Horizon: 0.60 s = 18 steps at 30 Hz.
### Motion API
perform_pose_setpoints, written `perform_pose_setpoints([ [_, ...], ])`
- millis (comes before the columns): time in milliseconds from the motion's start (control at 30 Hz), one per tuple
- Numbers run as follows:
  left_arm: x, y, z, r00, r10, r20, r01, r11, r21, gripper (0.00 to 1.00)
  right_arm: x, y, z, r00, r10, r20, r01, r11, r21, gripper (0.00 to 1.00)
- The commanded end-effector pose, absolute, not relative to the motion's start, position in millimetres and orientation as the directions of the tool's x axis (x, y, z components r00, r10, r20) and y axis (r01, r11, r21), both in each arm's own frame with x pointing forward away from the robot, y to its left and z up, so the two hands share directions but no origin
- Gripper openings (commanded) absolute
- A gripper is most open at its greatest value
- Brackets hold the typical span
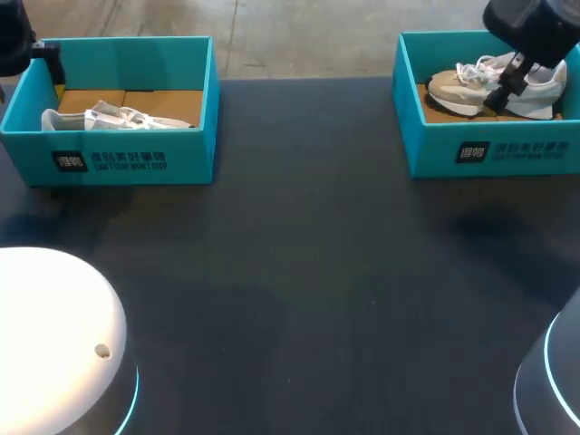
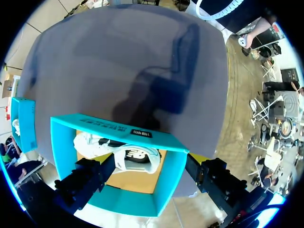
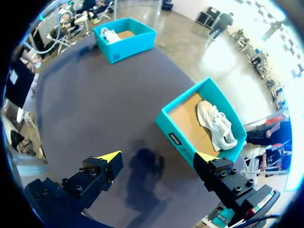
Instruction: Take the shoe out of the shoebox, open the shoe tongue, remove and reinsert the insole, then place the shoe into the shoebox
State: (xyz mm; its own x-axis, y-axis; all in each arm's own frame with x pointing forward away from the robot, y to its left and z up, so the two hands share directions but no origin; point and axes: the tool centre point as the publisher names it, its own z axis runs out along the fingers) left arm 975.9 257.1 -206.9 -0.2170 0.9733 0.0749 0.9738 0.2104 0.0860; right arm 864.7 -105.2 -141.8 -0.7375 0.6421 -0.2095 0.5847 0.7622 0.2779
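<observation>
On the dark table [image 1: 299, 272] stand two turquoise shoeboxes, well apart, both without lid. The left shoebox [image 1: 136, 163] holds a white shoe [image 1: 109, 118], which lies on its side on the brown cardboard bottom. The right shoebox [image 1: 507, 154] holds a beige shoe [image 1: 462, 91] with white laces, standing on its sole.

Each box has on its front wall a small dark label [image 1: 71, 161] with white characters, and next to it two lines of dark print. On the side of the white shoe the left wrist view shows a dark logo.

The left gripper [image 2: 149, 178] hangs above the left shoebox with its fingers spread wide. The box and the white shoe are seen between them, and nothing is held.

The right gripper [image 3: 156, 159] is also wide apart and holds nothing. In its wrist view the right shoebox is ahead of it, near one finger, and its shadow falls on the table between the fingers. In the head view it appears in front of the beige shoe.
</observation>
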Motion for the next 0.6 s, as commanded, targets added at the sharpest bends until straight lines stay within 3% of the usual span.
perform_pose_setpoints([
  [33,975,257,-207,-0.216,0.973,0.076,0.974,0.21,0.087,1.0,887,-119,-146,-0.725,0.658,-0.204,0.593,0.747,0.3,1.0],
  [267,975,257,-207,-0.216,0.973,0.076,0.974,0.21,0.087,1.0,911,-133,-142,-0.719,0.66,-0.217,0.599,0.747,0.289,1.0],
  [600,975,257,-207,-0.216,0.973,0.076,0.974,0.21,0.087,1.0,961,-157,-142,-0.571,0.794,-0.207,0.75,0.607,0.261,1.0],
])
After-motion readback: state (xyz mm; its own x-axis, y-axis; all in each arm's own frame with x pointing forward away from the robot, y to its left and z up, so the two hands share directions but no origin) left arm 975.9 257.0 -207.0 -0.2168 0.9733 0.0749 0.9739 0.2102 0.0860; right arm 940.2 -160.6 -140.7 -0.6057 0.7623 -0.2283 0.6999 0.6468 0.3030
